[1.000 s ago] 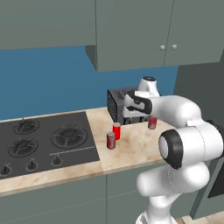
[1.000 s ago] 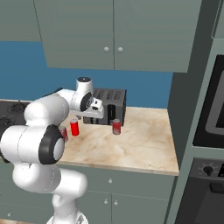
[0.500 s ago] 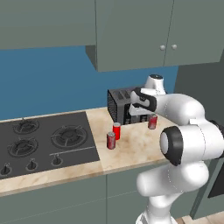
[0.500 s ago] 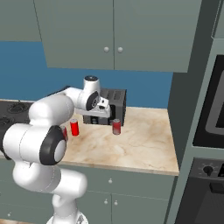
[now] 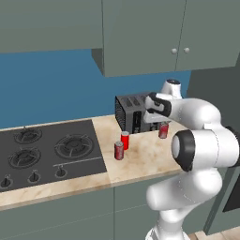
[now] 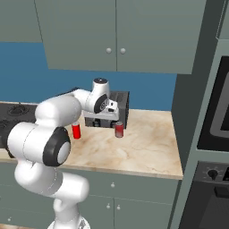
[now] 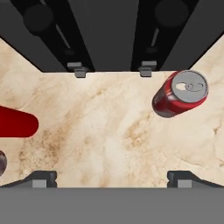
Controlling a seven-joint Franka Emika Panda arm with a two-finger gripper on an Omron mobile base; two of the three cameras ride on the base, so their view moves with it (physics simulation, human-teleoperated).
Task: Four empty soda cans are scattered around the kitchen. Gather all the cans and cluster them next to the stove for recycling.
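Observation:
Two red soda cans (image 5: 125, 139) (image 5: 119, 150) stand on the beige counter just right of the black stove (image 5: 47, 150). A third soda can (image 5: 163, 130) (image 6: 119, 129) (image 7: 180, 94) stands upright in front of the toaster's right end. My gripper (image 5: 152, 125) (image 6: 102, 121) (image 7: 111, 179) hangs open above the counter in front of the toaster, pointing down, just left of that third can and holding nothing. In the hand view the can lies up and to the right of my fingertips (image 7: 183, 178). One near-stove can (image 6: 76, 131) (image 7: 15, 124) shows at that view's left edge.
The black slotted toaster (image 5: 133, 112) (image 6: 120, 105) (image 7: 109, 30) stands against the blue wall right behind the gripper. Grey-green cabinets (image 5: 154, 37) hang overhead. A tall oven unit (image 6: 214, 134) bounds the counter at the right. Bare marble counter (image 6: 143, 147) lies right of the third can.
My hand has swung right along the toaster's front, away from the two cans by the stove and closer to the third can. The jaws stayed open.

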